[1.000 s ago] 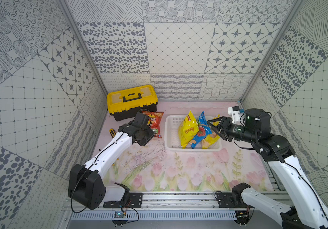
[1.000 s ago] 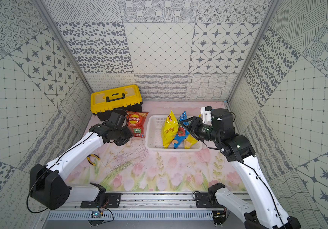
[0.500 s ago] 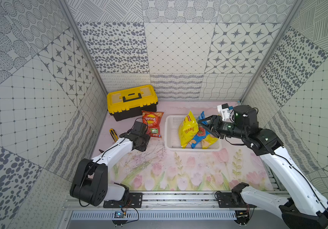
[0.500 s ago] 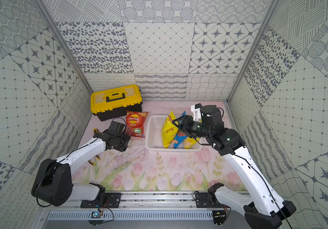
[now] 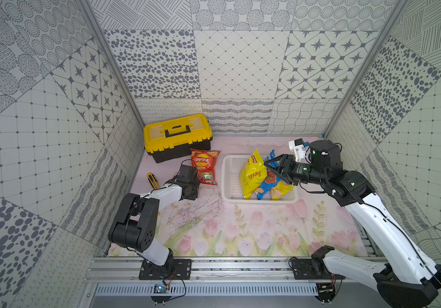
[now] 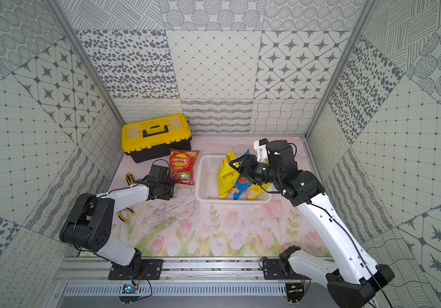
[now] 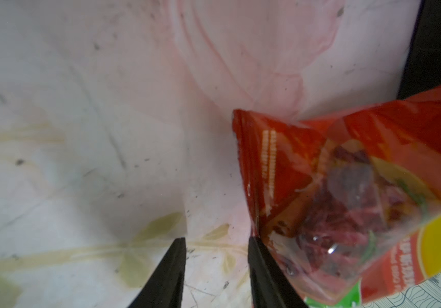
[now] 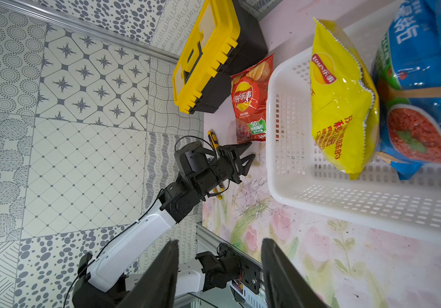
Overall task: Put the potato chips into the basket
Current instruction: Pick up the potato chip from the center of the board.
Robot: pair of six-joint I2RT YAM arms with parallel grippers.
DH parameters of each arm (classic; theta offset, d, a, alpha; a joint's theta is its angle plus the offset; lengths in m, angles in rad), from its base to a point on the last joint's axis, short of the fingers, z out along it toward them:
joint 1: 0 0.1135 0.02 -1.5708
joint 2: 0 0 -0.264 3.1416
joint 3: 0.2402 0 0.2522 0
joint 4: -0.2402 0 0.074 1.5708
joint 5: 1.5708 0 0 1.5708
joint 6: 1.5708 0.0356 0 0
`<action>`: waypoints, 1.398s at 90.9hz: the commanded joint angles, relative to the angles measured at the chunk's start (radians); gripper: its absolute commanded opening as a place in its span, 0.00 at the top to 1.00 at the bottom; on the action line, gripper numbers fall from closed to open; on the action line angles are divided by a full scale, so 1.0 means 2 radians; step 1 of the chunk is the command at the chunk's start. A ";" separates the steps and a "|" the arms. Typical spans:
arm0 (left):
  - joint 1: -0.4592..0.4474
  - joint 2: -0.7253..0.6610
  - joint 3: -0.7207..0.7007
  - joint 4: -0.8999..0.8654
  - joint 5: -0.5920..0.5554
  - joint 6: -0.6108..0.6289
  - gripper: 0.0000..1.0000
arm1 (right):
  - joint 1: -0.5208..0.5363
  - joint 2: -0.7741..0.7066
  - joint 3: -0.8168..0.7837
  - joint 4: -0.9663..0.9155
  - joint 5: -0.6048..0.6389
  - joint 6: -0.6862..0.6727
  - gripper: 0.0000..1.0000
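Though perhaps apart, bag beside fingers

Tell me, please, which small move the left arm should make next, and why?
Probably slide the left pincer sideways toward the red bag until its edge sits between the open jaws. The bag lies on the mat outside the basket, just beside one finger, with nothing between the jaws.

Grey-and-white patchwork walls close in on three sides: dots, stars, grids, wavy lines. Below, the tabletop shows a pink tulip print, scuffed with dark marks. A silver rail runs along its front edge.
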 commanded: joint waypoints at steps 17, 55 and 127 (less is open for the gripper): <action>0.003 0.021 0.013 0.082 -0.007 -0.024 0.61 | -0.004 0.014 -0.010 0.030 -0.012 -0.012 0.46; 0.004 0.028 -0.008 0.111 -0.002 -0.041 0.63 | -0.023 0.034 -0.013 0.053 -0.037 -0.009 0.46; 0.003 0.036 -0.012 0.131 -0.019 -0.071 1.00 | -0.034 0.017 -0.022 0.054 -0.045 -0.001 0.46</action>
